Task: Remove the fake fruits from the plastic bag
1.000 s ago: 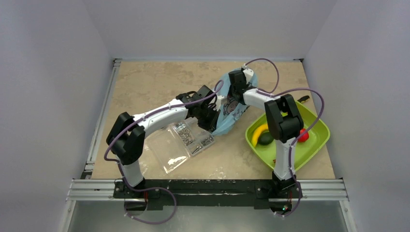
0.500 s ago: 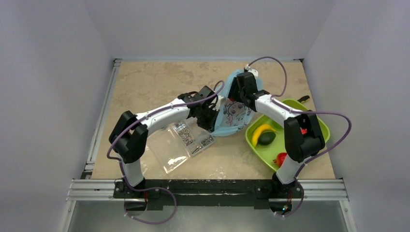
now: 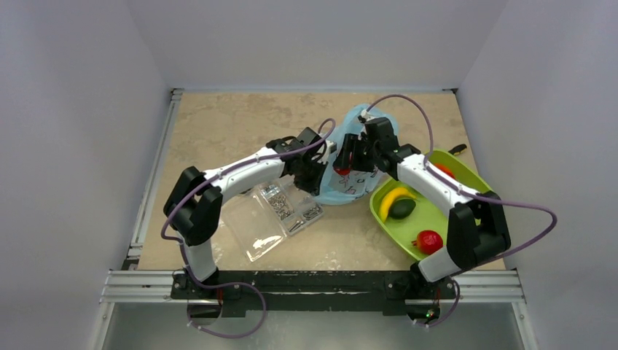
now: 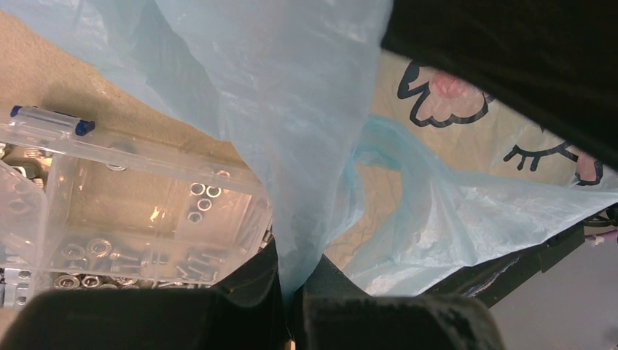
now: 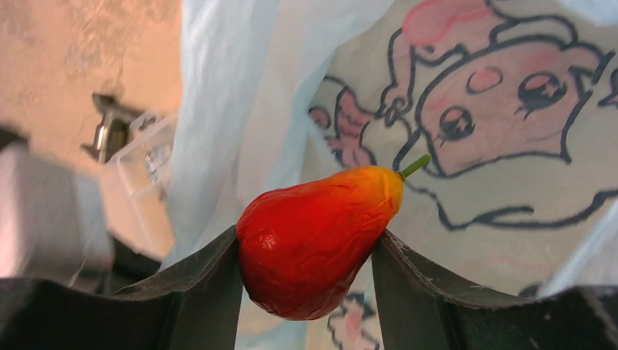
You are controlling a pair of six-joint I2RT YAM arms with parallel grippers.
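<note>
The right arm's fingers (image 5: pixel 408 292), deep in the blue bag (image 4: pixel 291 109) a second ago, now grip a red-orange fruit (image 5: pixel 313 240) just above it, mid-way across the worktop (image 3: pixel 218 124). The left fingers (image 4: pixel 248 306) pinch the bag's edge. One more piece is out; whether others remain inside is hard to tell.

A fixed camera looks steeply down on the whole table (image 3: pixel 218 124) from above its near edge. Both wrist cameras press close to the bag (image 4: pixel 291 109), seen at the overhead frame's centre; the left one also catches the box (image 4: pixel 109 197), lower left of its frame.
</note>
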